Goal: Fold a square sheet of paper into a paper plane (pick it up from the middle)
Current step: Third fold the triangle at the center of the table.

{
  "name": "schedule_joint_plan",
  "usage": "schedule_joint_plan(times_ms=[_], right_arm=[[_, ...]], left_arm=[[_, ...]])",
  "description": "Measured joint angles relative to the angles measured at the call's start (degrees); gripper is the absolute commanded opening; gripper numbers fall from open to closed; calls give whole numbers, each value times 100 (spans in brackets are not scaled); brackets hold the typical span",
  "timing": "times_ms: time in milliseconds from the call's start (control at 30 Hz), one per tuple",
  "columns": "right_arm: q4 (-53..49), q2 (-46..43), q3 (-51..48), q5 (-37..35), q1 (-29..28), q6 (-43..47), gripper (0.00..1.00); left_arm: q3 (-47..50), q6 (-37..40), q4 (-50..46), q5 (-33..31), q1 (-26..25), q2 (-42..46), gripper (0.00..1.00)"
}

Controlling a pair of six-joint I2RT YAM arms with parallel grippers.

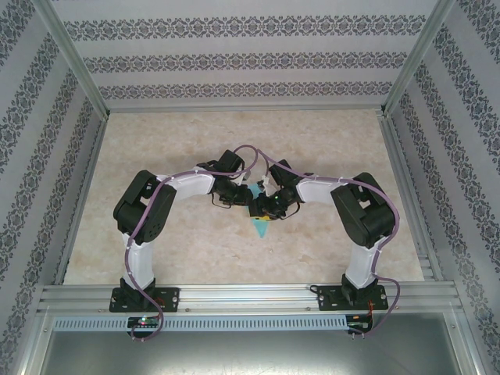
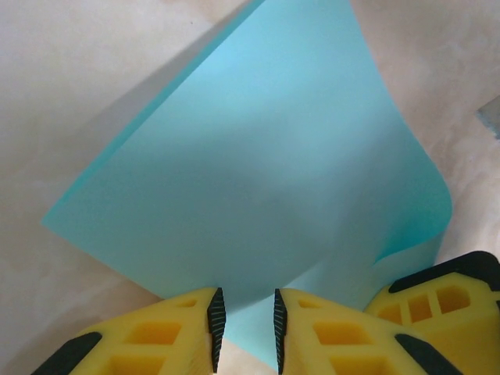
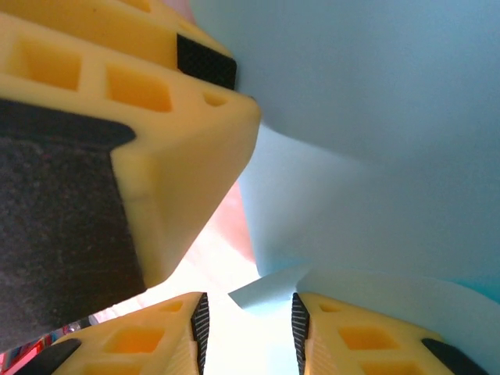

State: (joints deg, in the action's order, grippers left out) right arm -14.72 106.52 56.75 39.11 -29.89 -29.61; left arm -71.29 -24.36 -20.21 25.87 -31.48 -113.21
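The square sheet of paper (image 2: 258,156) is light cyan and bent over on itself, raised off the table and casting a shadow. My left gripper (image 2: 248,301) has its jaws a little apart with the sheet loose beneath the pads. In the top view the sheet (image 1: 260,228) pokes out below the two grippers, which meet at mid table. My right gripper (image 3: 248,305) is open, and a loose corner of the sheet (image 3: 269,293) lies in the gap beside its right pad. A left finger (image 3: 156,117) stands close at the upper left of the right wrist view.
The beige marbled table (image 1: 172,141) is fenced by an aluminium frame (image 1: 234,295) and patterned walls. A yellow finger of the right gripper (image 2: 445,301) sits right beside the left jaws. Both arms arch inward, wrists almost touching.
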Motion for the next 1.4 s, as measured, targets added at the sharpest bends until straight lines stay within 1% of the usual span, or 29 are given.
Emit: schedule_joint_plan(times_ms=[300,600,933,1200,1333,1400], right_arm=[[129,-190,-205,-208,17,-26,35],[345,-227,-317,-155,52,-107,32],[496,-221,-341,-7,52,-153,27],[492,-151,-378,-11,52,-149,21],[511,-96,-380,0,55,-146,15],[531,-87,-404,-4,52,-149,14]], left_arm=[[0,2,2,28,0,0,30],[0,15,7,118,11,7,32],[0,15,4,258,11,7,32],[0,15,2,275,11,7,32],[0,13,0,291,11,11,32],[0,13,-7,310,11,15,32]])
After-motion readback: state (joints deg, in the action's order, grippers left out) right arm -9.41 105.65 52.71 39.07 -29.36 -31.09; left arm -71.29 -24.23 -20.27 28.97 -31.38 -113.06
